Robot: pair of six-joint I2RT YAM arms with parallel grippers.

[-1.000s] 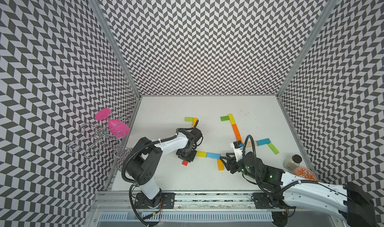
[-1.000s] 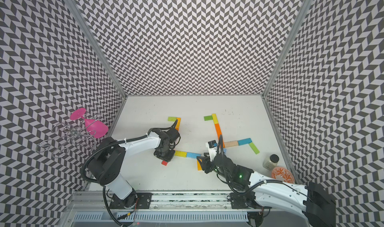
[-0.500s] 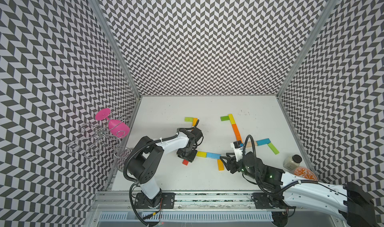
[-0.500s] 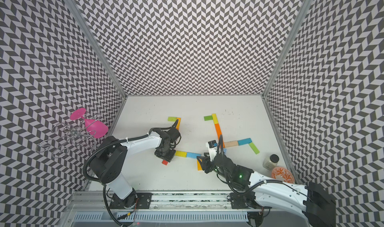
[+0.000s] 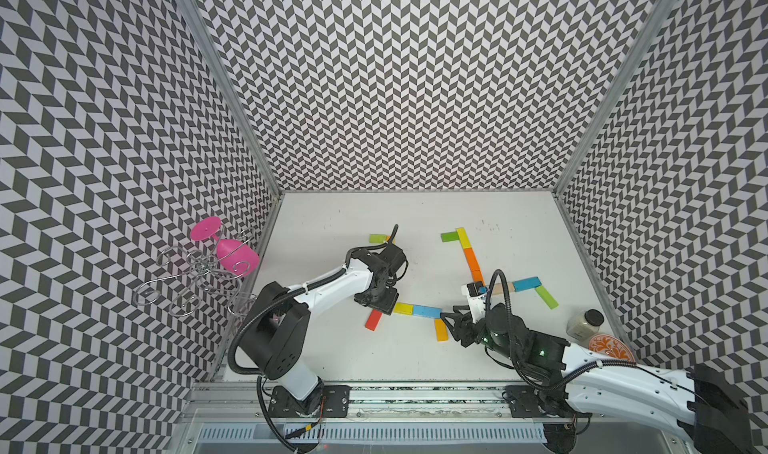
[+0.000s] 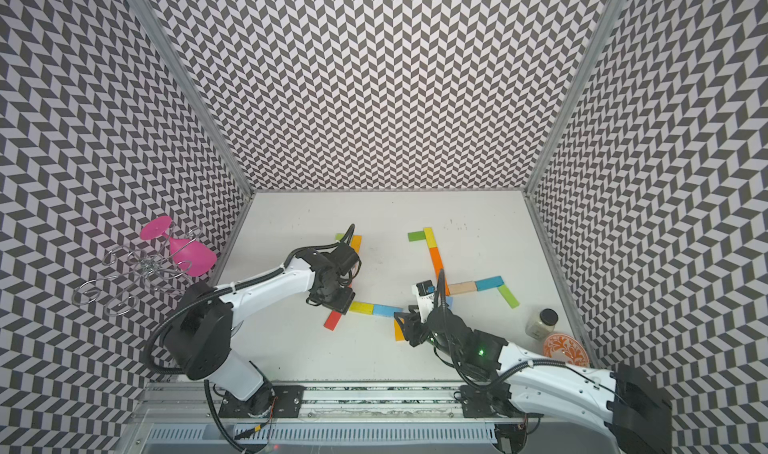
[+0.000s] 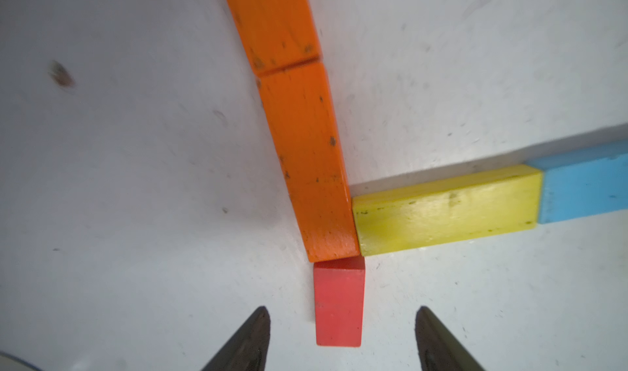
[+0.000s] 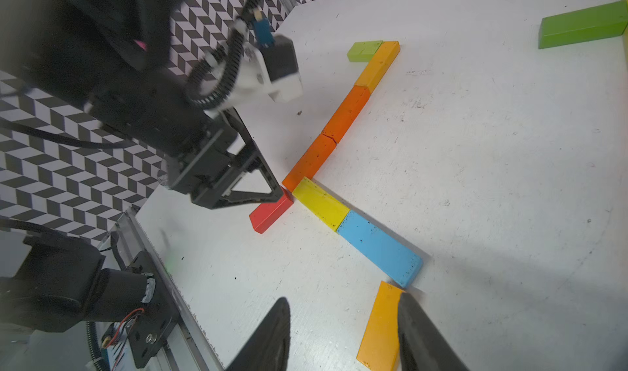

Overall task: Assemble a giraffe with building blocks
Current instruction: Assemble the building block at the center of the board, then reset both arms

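Eight blocks in left giraffe, left of centre on bench. Wide-open left pincer straddles the one red block, holding nothing; right pincer part open beside the near amber block, no grip.

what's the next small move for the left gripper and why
Probably lift the left gripper straight up and away from the red block. Its jaws stand open on either side of the block without touching it. The block lies flat on the table, its end at the orange block beside the yellow block, so that piece looks placed.
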